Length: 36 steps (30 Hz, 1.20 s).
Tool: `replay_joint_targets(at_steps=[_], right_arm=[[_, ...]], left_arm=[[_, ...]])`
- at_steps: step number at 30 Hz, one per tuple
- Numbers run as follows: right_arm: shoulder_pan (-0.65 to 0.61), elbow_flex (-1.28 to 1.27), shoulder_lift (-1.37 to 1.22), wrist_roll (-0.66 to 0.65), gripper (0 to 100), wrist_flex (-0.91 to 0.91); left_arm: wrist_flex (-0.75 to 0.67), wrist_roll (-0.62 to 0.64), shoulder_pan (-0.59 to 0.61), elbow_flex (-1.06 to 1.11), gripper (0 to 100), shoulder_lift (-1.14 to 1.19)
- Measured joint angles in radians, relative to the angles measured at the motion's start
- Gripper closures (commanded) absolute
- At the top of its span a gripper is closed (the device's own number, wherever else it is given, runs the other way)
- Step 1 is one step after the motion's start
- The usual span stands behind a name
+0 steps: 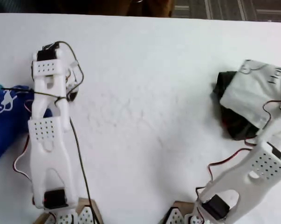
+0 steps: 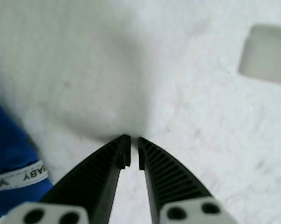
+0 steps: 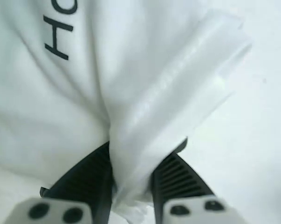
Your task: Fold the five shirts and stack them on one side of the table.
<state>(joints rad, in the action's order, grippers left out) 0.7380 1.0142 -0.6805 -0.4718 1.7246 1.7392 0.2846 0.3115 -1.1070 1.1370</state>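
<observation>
White shirt [image 3: 84, 93] at the table's [image 1: 145, 93] right edge is pinched by the right gripper [image 3: 144, 142]; a tug, I'd guess, could unfold it (left gripper [image 2: 133, 140] clenched, empty).

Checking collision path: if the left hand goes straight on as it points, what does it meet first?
Probably the bare table, close ahead of the left hand; a shadow lies right in front of it. The blue shirt sits off to the side, out of that line. Depth is unclear.
</observation>
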Motion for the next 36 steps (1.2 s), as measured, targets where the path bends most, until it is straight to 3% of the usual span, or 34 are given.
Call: replay_joint_targets(at_steps=[8,15,17,27,31,36], right_arm=[[0.006,0.011,-0.143,0.002,96.2,-0.005],[0.009,0.017,-0.164,0.0,67.6,-0.011],[0.009,0.032,-0.164,0.0,63.9,-0.011],[-0.012,0.084,0.089,0.0,63.7,0.025],[-0.078,-0.069,0.279,0.04,63.7,0.028],[-0.206,-0.436,0.585,0.117,63.7,0.028]], left_arm=[[0.0,0.0,0.0,0.0,96,0.0],[0.0,-0.034,0.0,0.0,96,0.0],[0.0,-0.046,0.0,0.0,96,0.0],[0.0,-0.049,0.0,0.0,96,0.0],[0.011,-0.1,-0.015,0.002,96,0.0],[0.018,-0.172,-0.015,0.014,96,-0.014]])
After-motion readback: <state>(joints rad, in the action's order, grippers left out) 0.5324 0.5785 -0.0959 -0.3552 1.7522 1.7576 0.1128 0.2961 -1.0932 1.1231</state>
